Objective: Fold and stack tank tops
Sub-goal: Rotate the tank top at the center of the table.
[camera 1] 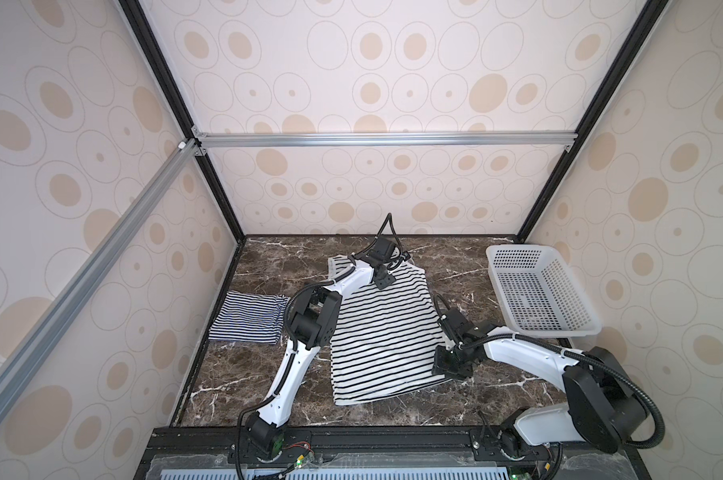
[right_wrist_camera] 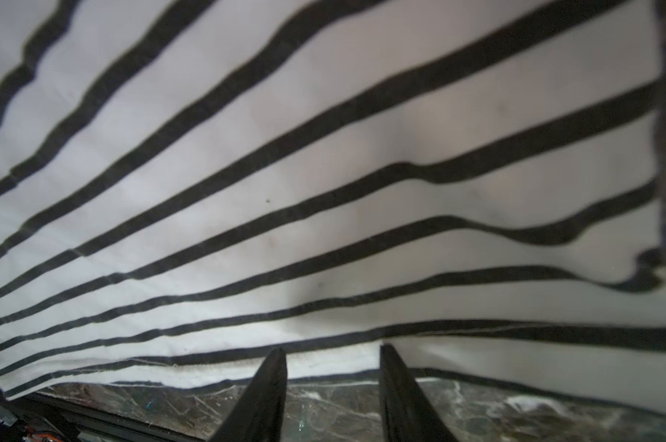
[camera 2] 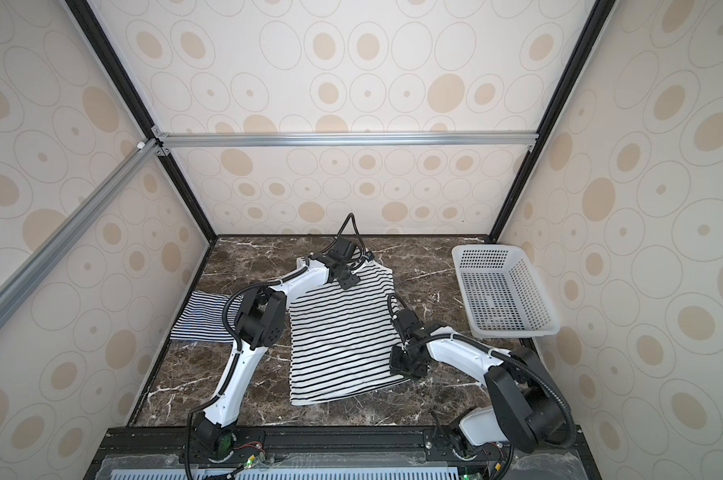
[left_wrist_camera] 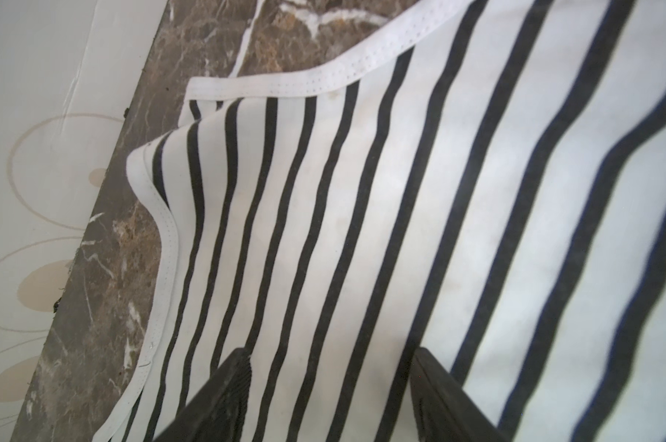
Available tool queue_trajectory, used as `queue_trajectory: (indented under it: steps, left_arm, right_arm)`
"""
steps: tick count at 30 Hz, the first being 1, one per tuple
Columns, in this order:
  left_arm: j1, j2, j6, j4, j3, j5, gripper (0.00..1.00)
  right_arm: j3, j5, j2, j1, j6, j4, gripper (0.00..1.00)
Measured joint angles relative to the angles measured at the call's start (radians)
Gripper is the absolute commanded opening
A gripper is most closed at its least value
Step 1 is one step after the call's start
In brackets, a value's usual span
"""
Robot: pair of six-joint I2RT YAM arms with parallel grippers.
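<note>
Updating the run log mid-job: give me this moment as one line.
wide-striped tank top: spread out, unfolded | left gripper: open over its strap end | right gripper: open at its hem | fine-striped tank top: folded, at left

Cream wallpaper printed with beige ovals and thin rings covers 3 walls (camera 1: pixel 393 62) of an evenly lit booth; 2 black corner posts (camera 1: pixel 216 187) and a silver aluminium rail (camera 1: pixel 372 139) frame a dark, white-veined marble tabletop (camera 1: pixel 268 266).

White tank top with spaced black stripes (camera 1: pixel 380 336) is noted spread flat, slightly rumpled at the trimmed shoulder end, well apart from the basket (camera 1: pixel 513 259). Finely navy-striped tank top (camera 1: pixel 247 318) is recorded folded into a rectangle, farther from the basket, beyond the spread top.
</note>
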Motion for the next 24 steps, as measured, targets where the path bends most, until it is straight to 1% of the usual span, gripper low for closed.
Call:
queue_trajectory:
  steps: [6,8,14,18,24]
  left_arm:
    - [0.032,-0.047,-0.023,0.048,-0.091,-0.016,0.66]
    - [0.046,-0.072,-0.031,0.063,-0.134,-0.031,0.66]
    - [0.086,-0.131,-0.062,0.072,-0.229,-0.069,0.66]
    - [0.098,-0.174,-0.086,0.077,-0.297,-0.077,0.66]
    - [0.098,-0.279,-0.132,0.076,-0.455,-0.067,0.66]
  right_arm:
    - [0.084,0.019,0.089,-0.028,0.002,-0.023,0.42]
    - [0.118,0.027,0.124,-0.062,-0.002,-0.031,0.42]
    - [0.216,0.041,0.214,-0.214,-0.055,-0.059,0.42]
    - [0.328,0.052,0.309,-0.28,-0.103,-0.096,0.42]
    - [0.536,0.043,0.469,-0.353,-0.14,-0.136,0.42]
